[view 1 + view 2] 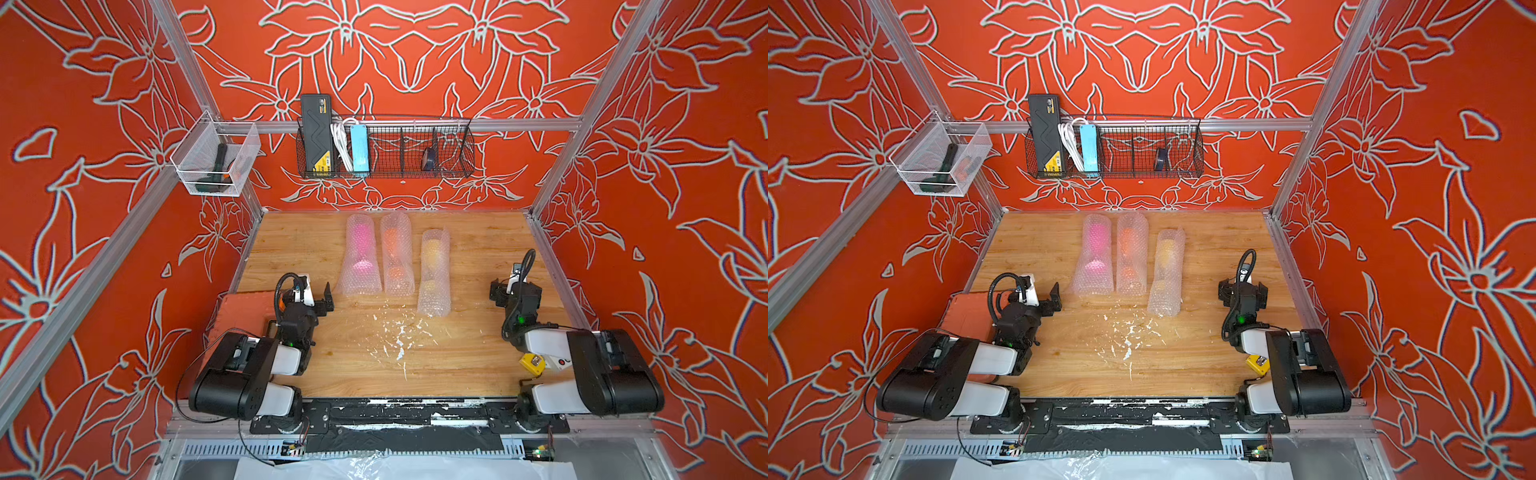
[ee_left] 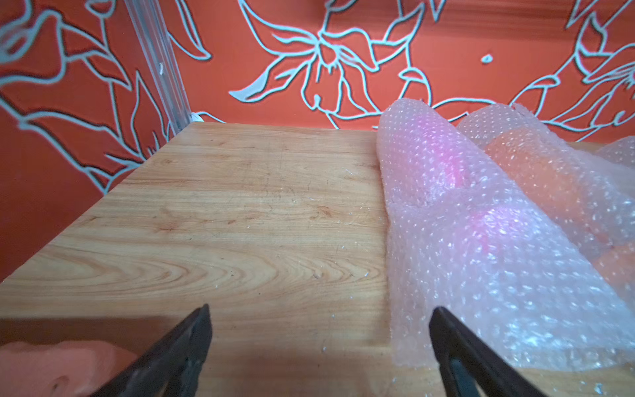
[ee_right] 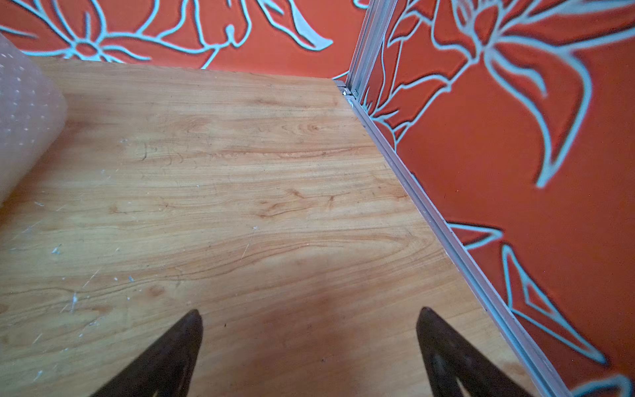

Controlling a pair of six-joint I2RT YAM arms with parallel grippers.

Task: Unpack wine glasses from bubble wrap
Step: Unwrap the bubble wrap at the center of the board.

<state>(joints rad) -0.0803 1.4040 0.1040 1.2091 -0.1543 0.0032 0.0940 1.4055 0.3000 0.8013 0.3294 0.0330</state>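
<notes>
Presently, 3 wine glasses (image 1: 360, 239) lie sealed inside bubble wrap (image 1: 434, 291) tubes on the table's (image 1: 291, 249) far half. Jaws of left gripper (image 2: 319, 309) and right gripper (image 3: 309, 311) stand wide apart, empty. Risk: pinching loose wrap alone could drag or roll a tube into its neighbours.

A laboratory robot cell is indicated: a wooden tabletop (image 1: 291, 249) is enclosed by aluminium framing (image 1: 519, 124) and red floral panels (image 1: 415, 54); a wire basket (image 1: 453, 153) of power equipment is hung on the far wall.
</notes>
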